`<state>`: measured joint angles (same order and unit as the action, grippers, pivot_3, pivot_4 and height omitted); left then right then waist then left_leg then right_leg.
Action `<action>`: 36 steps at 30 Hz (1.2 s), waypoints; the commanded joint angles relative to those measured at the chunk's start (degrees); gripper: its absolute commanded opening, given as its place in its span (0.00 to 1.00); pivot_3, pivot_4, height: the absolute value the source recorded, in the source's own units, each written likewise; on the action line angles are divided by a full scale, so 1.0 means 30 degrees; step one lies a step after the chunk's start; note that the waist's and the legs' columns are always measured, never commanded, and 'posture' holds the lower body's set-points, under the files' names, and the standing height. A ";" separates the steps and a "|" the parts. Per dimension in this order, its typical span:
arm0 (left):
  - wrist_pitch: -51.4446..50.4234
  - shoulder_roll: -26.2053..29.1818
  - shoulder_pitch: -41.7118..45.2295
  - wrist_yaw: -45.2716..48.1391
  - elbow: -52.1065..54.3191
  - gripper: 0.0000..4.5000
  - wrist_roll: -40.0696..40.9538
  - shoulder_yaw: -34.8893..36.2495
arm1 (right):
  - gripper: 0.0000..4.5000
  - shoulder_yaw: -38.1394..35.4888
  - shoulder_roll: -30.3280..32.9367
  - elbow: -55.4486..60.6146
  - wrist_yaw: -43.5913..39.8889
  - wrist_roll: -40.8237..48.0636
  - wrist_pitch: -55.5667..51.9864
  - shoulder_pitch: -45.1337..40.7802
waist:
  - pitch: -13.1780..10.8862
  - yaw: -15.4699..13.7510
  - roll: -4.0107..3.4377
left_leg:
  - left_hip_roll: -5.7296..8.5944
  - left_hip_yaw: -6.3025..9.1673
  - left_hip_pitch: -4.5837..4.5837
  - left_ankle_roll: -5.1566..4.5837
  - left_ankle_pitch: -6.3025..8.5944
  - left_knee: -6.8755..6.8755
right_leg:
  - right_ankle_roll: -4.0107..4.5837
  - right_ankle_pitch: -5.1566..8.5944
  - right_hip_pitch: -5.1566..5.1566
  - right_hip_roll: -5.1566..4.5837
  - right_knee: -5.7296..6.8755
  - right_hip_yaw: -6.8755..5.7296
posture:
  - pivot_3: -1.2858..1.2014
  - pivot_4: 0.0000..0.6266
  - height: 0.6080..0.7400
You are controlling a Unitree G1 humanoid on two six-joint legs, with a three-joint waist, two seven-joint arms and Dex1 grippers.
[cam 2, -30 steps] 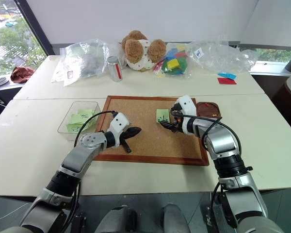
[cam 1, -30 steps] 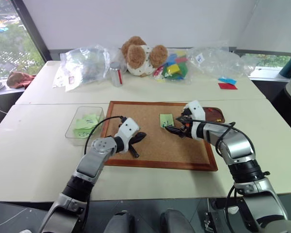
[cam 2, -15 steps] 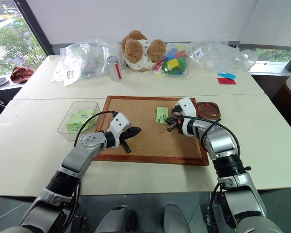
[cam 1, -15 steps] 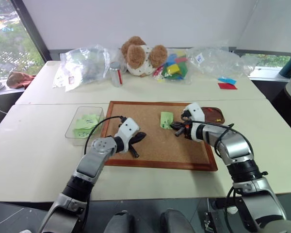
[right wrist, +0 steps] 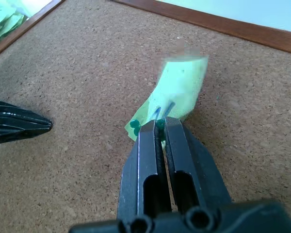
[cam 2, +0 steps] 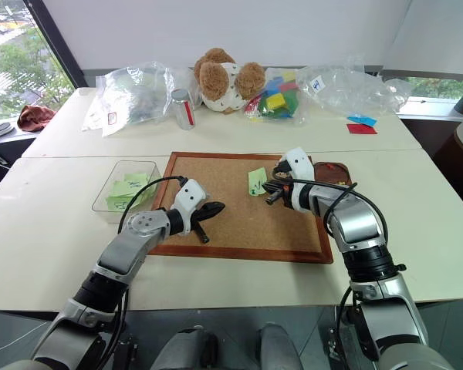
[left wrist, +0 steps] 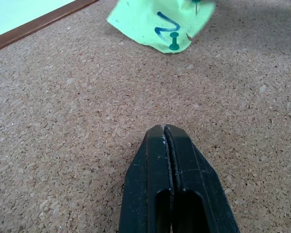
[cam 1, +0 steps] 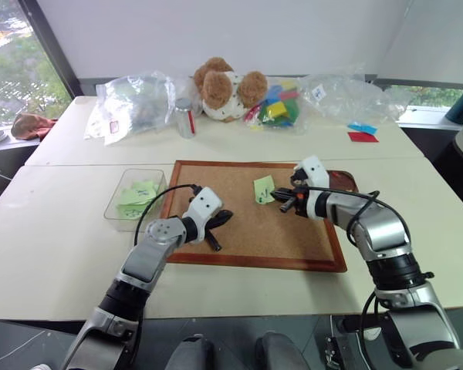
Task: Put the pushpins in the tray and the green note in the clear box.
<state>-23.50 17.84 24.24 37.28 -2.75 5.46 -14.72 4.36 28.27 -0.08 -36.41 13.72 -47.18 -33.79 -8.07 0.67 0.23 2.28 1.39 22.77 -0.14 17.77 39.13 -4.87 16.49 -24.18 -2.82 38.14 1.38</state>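
Note:
The green note (cam 1: pixel 264 189) lies on the cork board (cam 1: pixel 247 235) with its near edge curled up off the cork. My right gripper (right wrist: pixel 160 127) is shut at that raised edge, and a green pushpin (right wrist: pixel 160 124) shows between its fingertips. A second green pushpin (left wrist: pixel 173 46) is stuck in the note beside a blue mark. My left gripper (left wrist: pixel 164 130) is shut and empty, resting low over the bare cork left of the note. The dark reddish tray (cam 1: pixel 346 183) sits just behind my right gripper. The clear box (cam 1: pixel 112 208), left of the board, holds several green notes.
Along the back of the table lie clear plastic bags (cam 1: pixel 135 100), a can (cam 1: pixel 185 117), a teddy bear (cam 1: pixel 224 86), coloured blocks (cam 1: pixel 276 108) and red and blue scraps (cam 1: pixel 361 132). The board's wooden frame (cam 1: pixel 255 264) borders the cork.
My right gripper closed from open at the note's edge, and that edge now stands raised off the cork. The left arm kept still.

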 commanded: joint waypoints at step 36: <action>-0.0534 0.0336 -0.0670 0.0259 -0.0389 0.00 -0.0379 -0.0496 | 0.87 -0.4128 0.2240 -1.2779 0.2732 -0.1749 0.5637 -0.4090 | -0.0001 0.0014 -0.0001 | 0.0000 -0.0010 -0.0008 0.0002 -0.0002 -0.0009 | 0.0001 0.0001 0.0021 -0.0001 -0.0012 0.0003 | 0.52 0.24 1.00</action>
<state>-23.39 18.11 24.00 37.35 -2.46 5.45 -14.79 -7.08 34.50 -40.63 -28.16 8.15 -30.81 -45.42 -8.08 0.71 0.22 2.28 1.36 22.74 -0.13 17.77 39.10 -4.87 16.49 -24.12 -2.82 38.10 1.39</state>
